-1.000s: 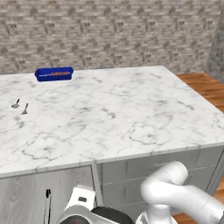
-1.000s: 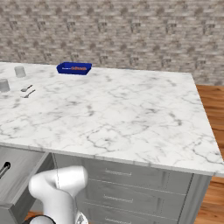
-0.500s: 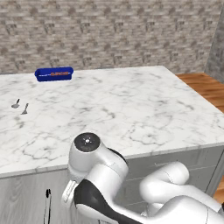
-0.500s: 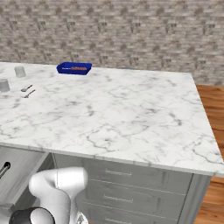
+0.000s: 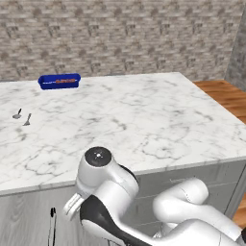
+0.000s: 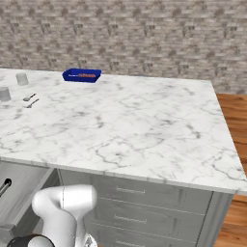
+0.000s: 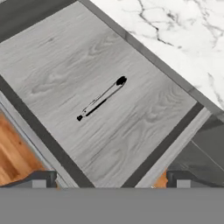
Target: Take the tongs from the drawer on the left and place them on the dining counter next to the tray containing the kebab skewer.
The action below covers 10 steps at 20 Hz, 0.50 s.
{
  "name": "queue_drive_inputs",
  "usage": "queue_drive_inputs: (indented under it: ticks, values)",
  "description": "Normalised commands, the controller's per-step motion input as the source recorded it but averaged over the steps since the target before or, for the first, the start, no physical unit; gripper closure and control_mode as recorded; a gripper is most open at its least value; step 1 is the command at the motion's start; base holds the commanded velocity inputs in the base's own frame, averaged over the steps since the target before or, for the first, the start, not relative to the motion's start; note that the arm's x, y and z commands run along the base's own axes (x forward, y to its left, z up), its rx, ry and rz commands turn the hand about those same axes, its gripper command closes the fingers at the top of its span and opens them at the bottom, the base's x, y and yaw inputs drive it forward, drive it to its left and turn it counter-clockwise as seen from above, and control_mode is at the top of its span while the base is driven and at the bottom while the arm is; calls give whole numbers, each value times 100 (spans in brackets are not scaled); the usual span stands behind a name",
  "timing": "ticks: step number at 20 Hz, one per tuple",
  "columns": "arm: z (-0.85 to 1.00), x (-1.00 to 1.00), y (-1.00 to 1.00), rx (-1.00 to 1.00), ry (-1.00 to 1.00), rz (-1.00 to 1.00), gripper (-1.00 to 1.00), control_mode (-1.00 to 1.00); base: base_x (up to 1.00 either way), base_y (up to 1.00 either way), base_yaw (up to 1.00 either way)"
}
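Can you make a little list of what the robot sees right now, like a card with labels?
tongs: long slim silver-grey metal tongs with black ends, lying flat in the open grey drawer
gripper: open gripper, above the drawer, holding nothing
tray: shallow bright blue tray at the far side of the white marble dining counter
spoons: two small silver spoons on the counter

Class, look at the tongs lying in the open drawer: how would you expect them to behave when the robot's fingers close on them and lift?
The tongs look long, slim and metallic, so probably stiff and light. Lying flat on the smooth floor of the drawer, they may skid or pivot if nudged off-centre. Gripped near one end, the length would likely tilt; a mid-length grip seems safer.
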Motion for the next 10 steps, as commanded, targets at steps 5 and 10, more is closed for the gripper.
queue_drive_inputs:
  ticks: [5, 10]
  values:
    - [-28, 28, 19, 15, 5, -44, -100, -100, 0, 0, 0]
    - [-33, 32, 46, 14, 20, -36, -100, -100, 0, 0, 0]
